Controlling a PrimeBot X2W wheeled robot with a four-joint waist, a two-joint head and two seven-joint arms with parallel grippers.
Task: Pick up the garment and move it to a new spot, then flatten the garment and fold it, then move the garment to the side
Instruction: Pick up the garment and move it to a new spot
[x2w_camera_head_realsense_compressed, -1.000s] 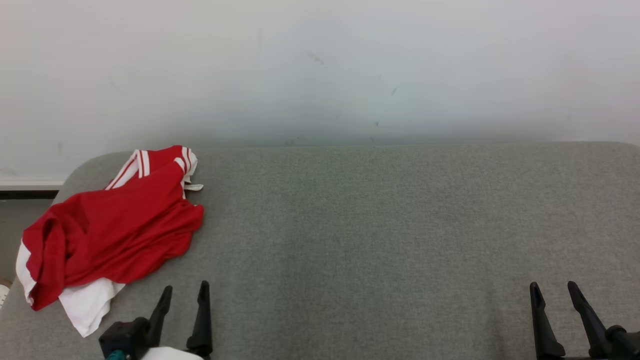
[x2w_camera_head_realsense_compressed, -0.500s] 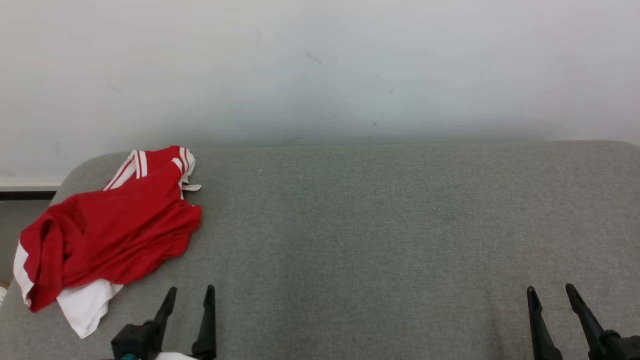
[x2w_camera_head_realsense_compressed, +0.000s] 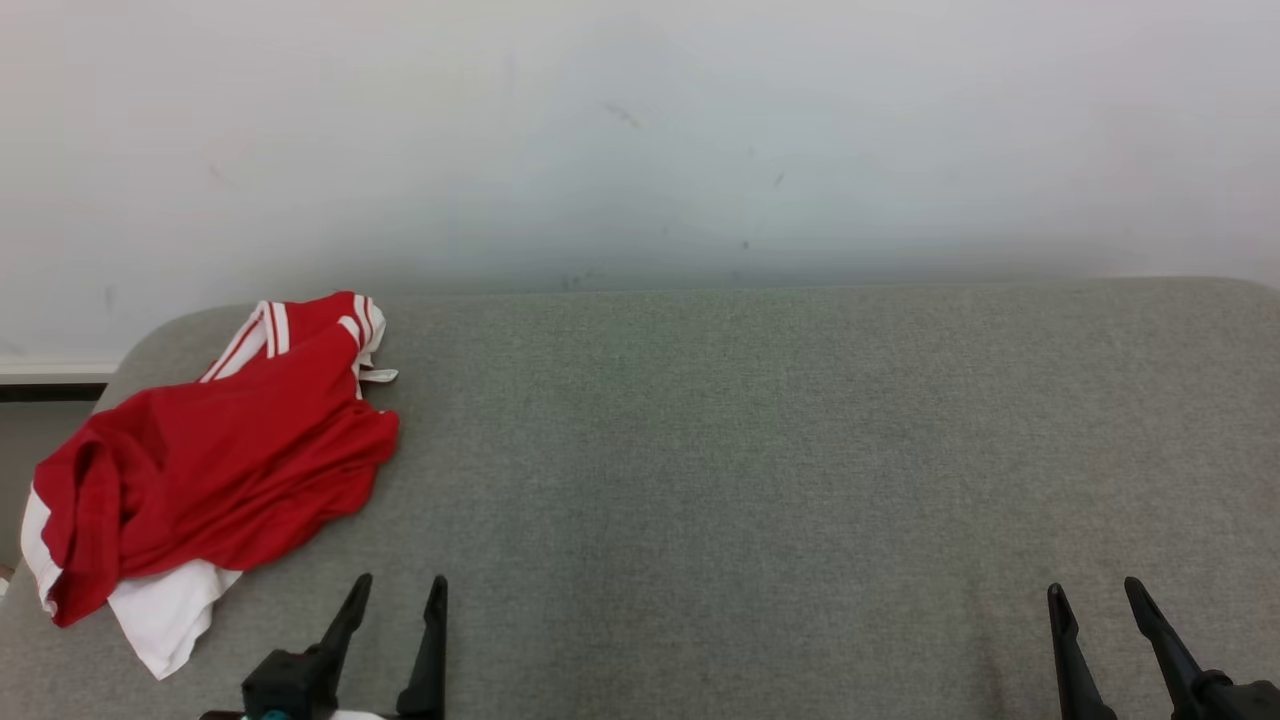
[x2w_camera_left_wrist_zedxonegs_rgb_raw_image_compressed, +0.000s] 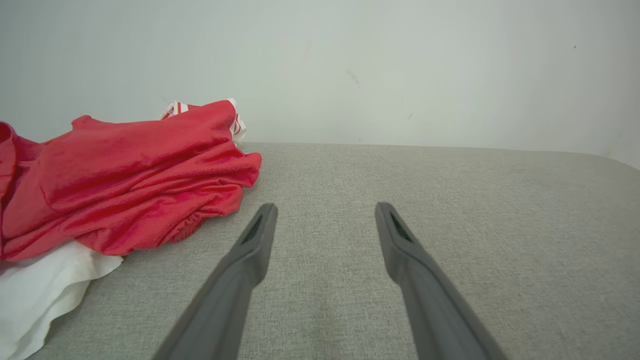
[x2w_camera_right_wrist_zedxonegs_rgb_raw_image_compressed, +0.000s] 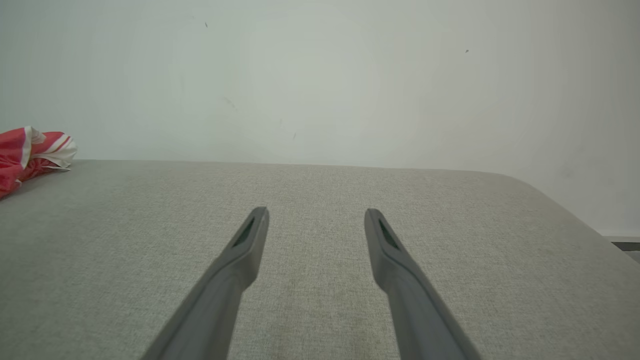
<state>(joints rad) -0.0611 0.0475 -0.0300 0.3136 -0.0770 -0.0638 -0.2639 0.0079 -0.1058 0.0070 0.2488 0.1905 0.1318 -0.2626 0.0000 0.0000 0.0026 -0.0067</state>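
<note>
A crumpled red garment (x2w_camera_head_realsense_compressed: 210, 465) with white trim lies in a heap at the left end of the grey padded surface (x2w_camera_head_realsense_compressed: 780, 450); its white part hangs toward the front-left edge. In the left wrist view the garment (x2w_camera_left_wrist_zedxonegs_rgb_raw_image_compressed: 125, 175) sits left of and beyond the fingers. My left gripper (x2w_camera_head_realsense_compressed: 400, 585) stands open near the front edge, just right of the garment and apart from it, with nothing between its fingers (x2w_camera_left_wrist_zedxonegs_rgb_raw_image_compressed: 255, 240). Far to the right, my right gripper (x2w_camera_head_realsense_compressed: 1092, 588) is open and empty over bare fabric. The right wrist view catches the garment's striped edge (x2w_camera_right_wrist_zedxonegs_rgb_raw_image_compressed: 30, 150) at far left.
A pale wall (x2w_camera_head_realsense_compressed: 640, 140) rises straight behind the padded surface. The surface rounds off at its left corner (x2w_camera_head_realsense_compressed: 150, 345), where a dark gap and floor show. Its right corner (x2w_camera_right_wrist_zedxonegs_rgb_raw_image_compressed: 560, 200) curves away in the right wrist view.
The head view has drifted slightly. My left gripper has shifted a little to the right and lower in the view. The right gripper sits slightly lower; the garment lies as before.
</note>
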